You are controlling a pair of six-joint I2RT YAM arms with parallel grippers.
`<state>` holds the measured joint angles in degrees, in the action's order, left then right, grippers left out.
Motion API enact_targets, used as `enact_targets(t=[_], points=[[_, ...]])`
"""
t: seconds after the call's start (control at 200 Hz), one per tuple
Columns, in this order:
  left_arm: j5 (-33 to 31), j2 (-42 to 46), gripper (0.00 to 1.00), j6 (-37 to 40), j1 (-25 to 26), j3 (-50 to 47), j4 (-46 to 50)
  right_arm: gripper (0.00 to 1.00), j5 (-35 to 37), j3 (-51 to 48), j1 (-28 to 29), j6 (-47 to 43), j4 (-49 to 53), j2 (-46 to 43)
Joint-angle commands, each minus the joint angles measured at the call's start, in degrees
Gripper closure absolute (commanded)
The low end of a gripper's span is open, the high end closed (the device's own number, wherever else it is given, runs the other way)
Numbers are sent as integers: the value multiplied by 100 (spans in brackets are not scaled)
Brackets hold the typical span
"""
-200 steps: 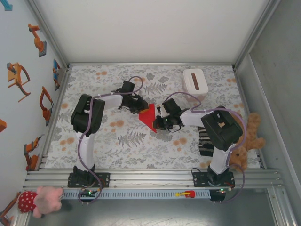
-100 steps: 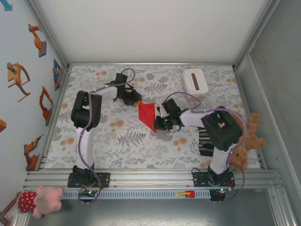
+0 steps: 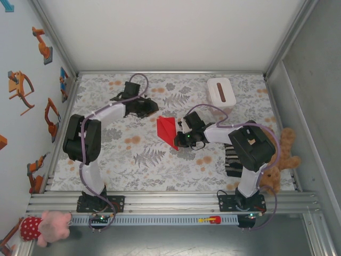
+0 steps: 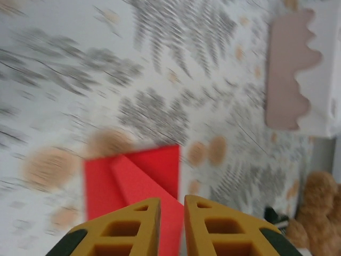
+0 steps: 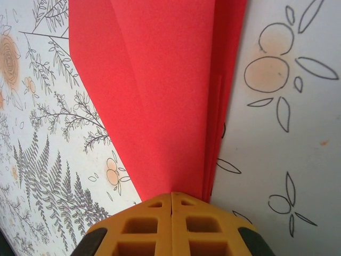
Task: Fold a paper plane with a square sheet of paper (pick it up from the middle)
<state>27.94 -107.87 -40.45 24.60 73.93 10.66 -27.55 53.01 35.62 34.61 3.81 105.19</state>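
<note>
The red paper plane (image 3: 167,130) lies on the floral table near the middle, a narrow dart with its flat end towards the back and its sharp tip towards me. My right gripper (image 3: 179,138) is at its right edge by the tip. In the right wrist view the layered folds (image 5: 160,96) run straight into my right gripper (image 5: 171,195), which is shut on them. My left gripper (image 3: 154,108) hovers apart from the paper, up and to its left. In the blurred left wrist view my left gripper (image 4: 172,201) stands open by a narrow gap, with the plane (image 4: 133,170) beyond it.
A white box (image 3: 221,92) with a dark slot stands at the back right, also at the upper right (image 4: 319,69) in the left wrist view. A brown teddy (image 3: 281,157) and a dark striped cloth (image 3: 232,160) lie at the right edge. A pink plush (image 3: 45,224) sits by the front rail.
My left gripper has let go of the paper's upper left corner and drawn back up and to the left. The right gripper and the paper have stayed put.
</note>
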Motion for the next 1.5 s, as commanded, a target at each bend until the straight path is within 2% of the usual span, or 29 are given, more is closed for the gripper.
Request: enact_targets(t=[0.0, 0.2, 0.451, 0.646, 0.836, 1.102, 1.497], points=[[195, -91, 81, -302, 294, -308, -289, 100, 524, -308, 7, -82, 1341, 309], [282, -668, 84, -446, 618, -59, -200, 100, 437, -325, 7, -78, 1231, 318], [-122, -1138, 86, -385, 620, 228, 248, 100, 137, -386, -45, 53, 955, 164], [-386, -1410, 87, -435, 624, 321, 699, 100, -253, -350, -89, 374, 309, -363], [-569, -1557, 87, -495, 624, 408, 1033, 100, -93, -147, -131, 695, -217, -710], [-660, -1701, 87, -578, 623, 428, 1210, 100, -443, 371, -198, 921, -573, 83], [-856, -1882, 88, -762, 625, 559, 1610, 100, -534, 818, -187, 459, 49, 673]])
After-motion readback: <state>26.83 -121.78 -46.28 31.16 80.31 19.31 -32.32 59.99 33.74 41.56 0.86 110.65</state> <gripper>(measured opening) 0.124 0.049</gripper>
